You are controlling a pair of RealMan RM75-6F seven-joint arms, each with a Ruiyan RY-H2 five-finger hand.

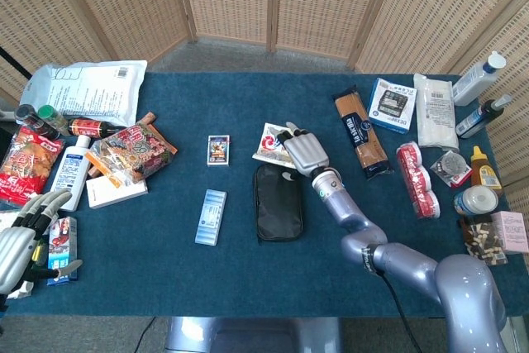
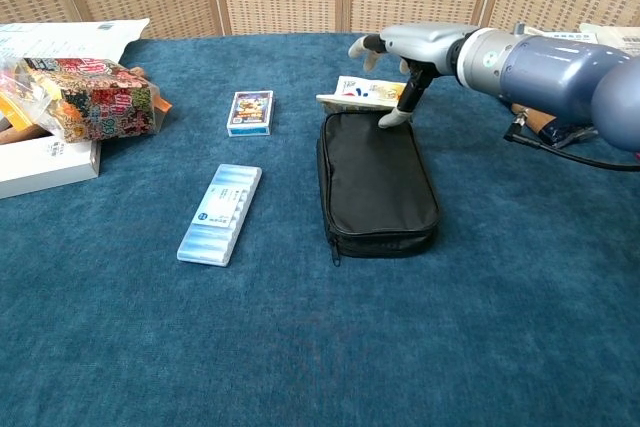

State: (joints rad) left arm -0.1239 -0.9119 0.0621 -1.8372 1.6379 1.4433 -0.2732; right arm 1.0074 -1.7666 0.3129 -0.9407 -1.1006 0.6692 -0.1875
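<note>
Blue-covered table (image 1: 248,270). Right hand (image 2: 412,47) above white packet (image 2: 362,93), fingers spread, thumb tip on black pouch (image 2: 377,180). Left hand (image 1: 18,243) open, empty.

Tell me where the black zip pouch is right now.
The black zip pouch lies mid-table in the head view, just below the white snack packet and right of the pale blue strip box; the right hand hovers over its far end.
</note>
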